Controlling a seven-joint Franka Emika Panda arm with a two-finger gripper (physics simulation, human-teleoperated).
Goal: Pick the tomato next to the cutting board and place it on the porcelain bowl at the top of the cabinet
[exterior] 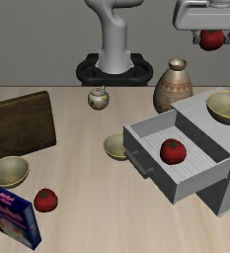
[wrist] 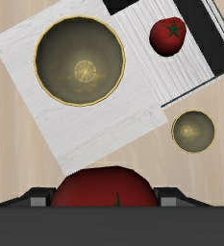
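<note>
The pincer (exterior: pixel 212 37) hangs high over the cabinet (exterior: pixel 197 121), clamped on the tomato (exterior: pixel 213 41) from both sides. The tomato is in the air off to one side of the porcelain bowl (exterior: pixel 225 107) on the cabinet top.

Surface: the pale wooden surface (exterior: pixel 97 212) looked matt, with a fine, even grain.
Cutting board: the dark brown wooden cutting board (exterior: pixel 21 124) was matt and rough-looking, streaked with darker grain.
Cabinet: the pale grey drawer cabinet (wrist: pixel 46 135) had a matt, painted-wood look with thin parallel lines.
Bowl: the olive-beige round porcelain bowl (wrist: pixel 80 60) was glazed and smooth, with a soft sheen and a brighter yellow rim.
Tomato: the round red tomato (wrist: pixel 102 187) had smooth, faintly glossy skin.
Vase: the tan banded ceramic vase (exterior: pixel 172 87) looked matt, like earthenware.
Box: the blue and purple cardboard box (exterior: pixel 16 215) was smooth and printed.
</note>
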